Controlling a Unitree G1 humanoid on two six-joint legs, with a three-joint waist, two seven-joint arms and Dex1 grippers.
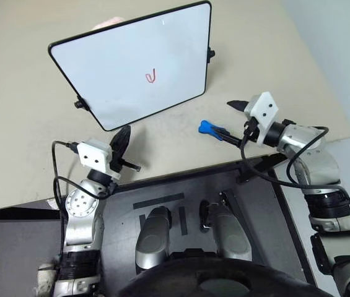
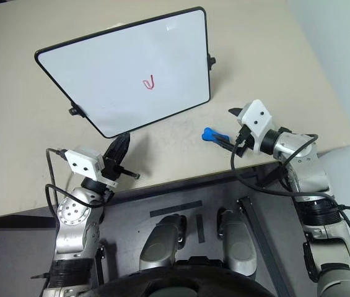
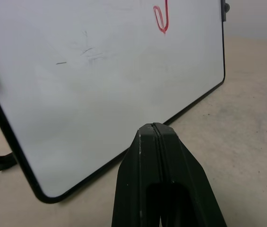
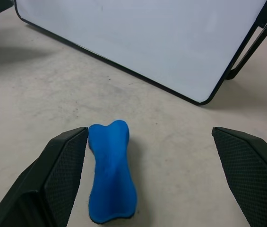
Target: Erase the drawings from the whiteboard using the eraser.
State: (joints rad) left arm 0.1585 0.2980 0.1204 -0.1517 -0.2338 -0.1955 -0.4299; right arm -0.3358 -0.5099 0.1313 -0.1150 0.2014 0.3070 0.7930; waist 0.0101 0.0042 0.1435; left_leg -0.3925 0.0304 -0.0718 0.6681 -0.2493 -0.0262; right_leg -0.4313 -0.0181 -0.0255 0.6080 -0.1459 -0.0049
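The whiteboard [image 1: 119, 62] stands tilted on the beige table, with one small red hook-shaped drawing [image 1: 152, 76] right of its middle. The blue bone-shaped eraser [image 1: 207, 128] lies flat on the table in front of the board's near right corner. My right gripper [image 1: 227, 119] is open around it. In the right wrist view the eraser [image 4: 112, 172] lies between the fingers, close beside one fingertip [image 4: 72, 151] and far from the other. My left gripper [image 1: 122, 139] is shut and empty, pointing at the board's lower edge [image 3: 124, 151] from just in front of it.
The table [image 1: 13, 124] ends in a front edge close under both grippers, and its right edge runs diagonally past my right arm. Black knobs and a stand foot [image 1: 80, 104] stick out from the board's sides. Something pale [image 1: 108, 23] peeks over the board's far edge.
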